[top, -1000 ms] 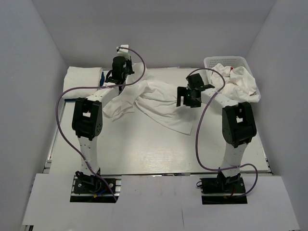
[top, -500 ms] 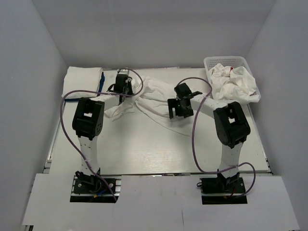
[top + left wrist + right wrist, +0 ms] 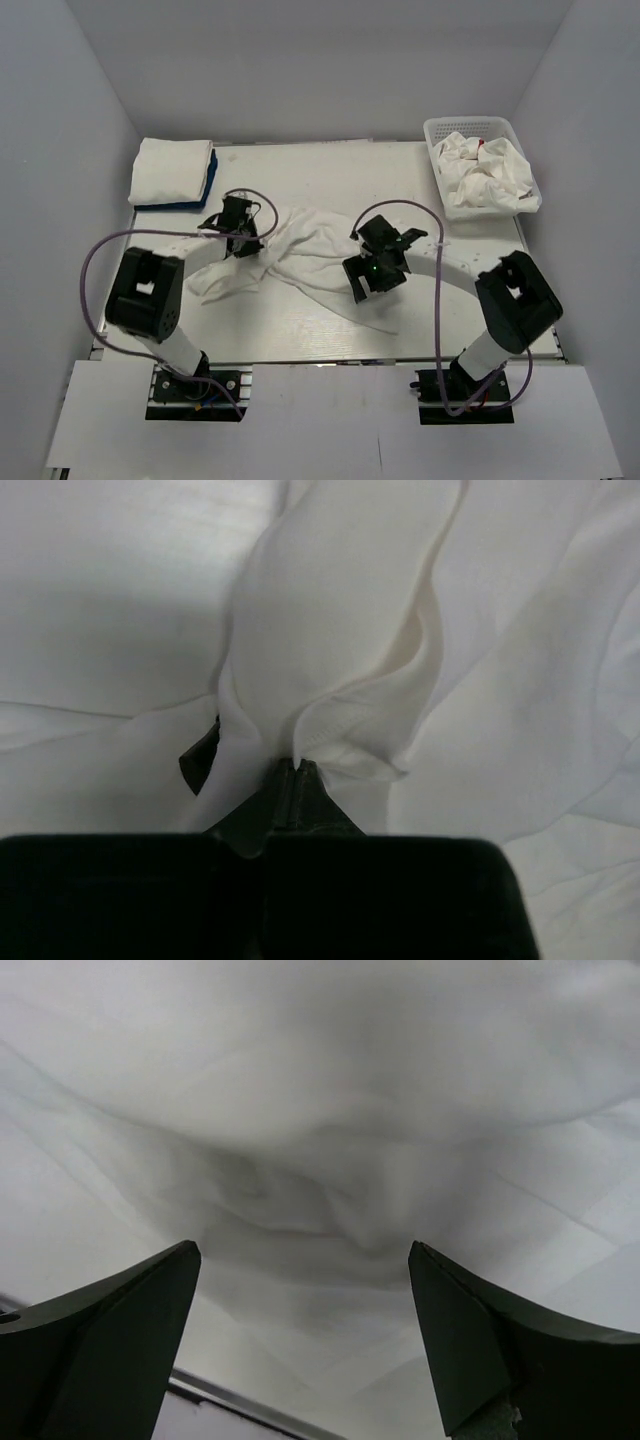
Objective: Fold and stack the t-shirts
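A plain white t-shirt (image 3: 305, 255) lies crumpled across the middle of the table. My left gripper (image 3: 240, 238) is shut on a fold of its edge at the shirt's left part; in the left wrist view (image 3: 297, 765) the cloth rises from between the closed jaws. My right gripper (image 3: 372, 278) is open and hovers low over the shirt's right part; in the right wrist view (image 3: 305, 1260) only white cloth (image 3: 320, 1140) lies between the spread fingers. A folded stack, white shirt (image 3: 170, 168) on a blue one (image 3: 211, 172), sits at the back left.
A white mesh basket (image 3: 455, 128) at the back right holds more crumpled white shirts (image 3: 485, 170), one showing a bit of red. Purple cables loop from both arms. The table's front edge (image 3: 330, 362) lies just before the arm bases.
Both arms have pulled back toward the near side of the table, and the white shirt has been dragged with the left gripper from the back middle toward the table's centre.
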`<state>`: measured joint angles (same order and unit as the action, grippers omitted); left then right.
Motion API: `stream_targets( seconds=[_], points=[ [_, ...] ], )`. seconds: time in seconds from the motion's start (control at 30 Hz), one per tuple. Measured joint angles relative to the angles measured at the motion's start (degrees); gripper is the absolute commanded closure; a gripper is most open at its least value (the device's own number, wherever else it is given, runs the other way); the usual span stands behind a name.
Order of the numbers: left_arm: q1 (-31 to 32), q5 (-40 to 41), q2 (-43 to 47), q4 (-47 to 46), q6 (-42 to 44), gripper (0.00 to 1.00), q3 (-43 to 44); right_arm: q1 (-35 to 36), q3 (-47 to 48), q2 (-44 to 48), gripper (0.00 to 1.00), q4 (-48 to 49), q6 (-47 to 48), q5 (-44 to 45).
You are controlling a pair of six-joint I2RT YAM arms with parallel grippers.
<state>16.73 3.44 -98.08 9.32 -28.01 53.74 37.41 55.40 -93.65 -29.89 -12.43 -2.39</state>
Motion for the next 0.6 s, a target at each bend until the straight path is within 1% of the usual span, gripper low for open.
stream_targets(
  seconds=[0.07, 0.17, 0.27, 0.33, 0.43, 0.53, 0.6],
  points=[
    [0.07, 2.71, 6.51, 5.88, -2.21, 1.0, -4.11, 1.79, -1.7, 3.41, 0.1, -1.18, 0.83, -0.39],
    [-0.28, 6.43, 13.35, 12.22, -4.94, 1.0, -6.16, 2.71, -1.77, 8.98, 0.1, -1.66, 0.94, 0.59],
    [-0.52, 9.49, 17.92, 15.89, -6.58, 1.0, -5.4, 2.08, 0.35, 12.98, 0.1, -0.35, -0.46, 6.03],
    [-0.48, 10.86, 18.71, 17.68, -7.08, 1.0, -3.06, 1.11, 2.97, 13.46, 0.1, 1.27, -2.43, 10.8],
    [-0.52, 11.96, 18.58, 19.17, -6.62, 1.0, 1.79, -1.49, 10.6, 9.31, 0.1, 1.27, -5.42, 17.62],
    [-0.52, 13.33, 18.18, 18.32, -4.9, 1.0, 6.88, -4.76, 21.35, 0.52, 0.1, 1.46, -7.69, 22.67],
    [-0.52, 15.04, 16.79, 17.11, -3.74, 1.0, 10.43, -6.88, 27.45, -5.75, 0.1, 1.27, -8.26, 23.87]
  ],
)
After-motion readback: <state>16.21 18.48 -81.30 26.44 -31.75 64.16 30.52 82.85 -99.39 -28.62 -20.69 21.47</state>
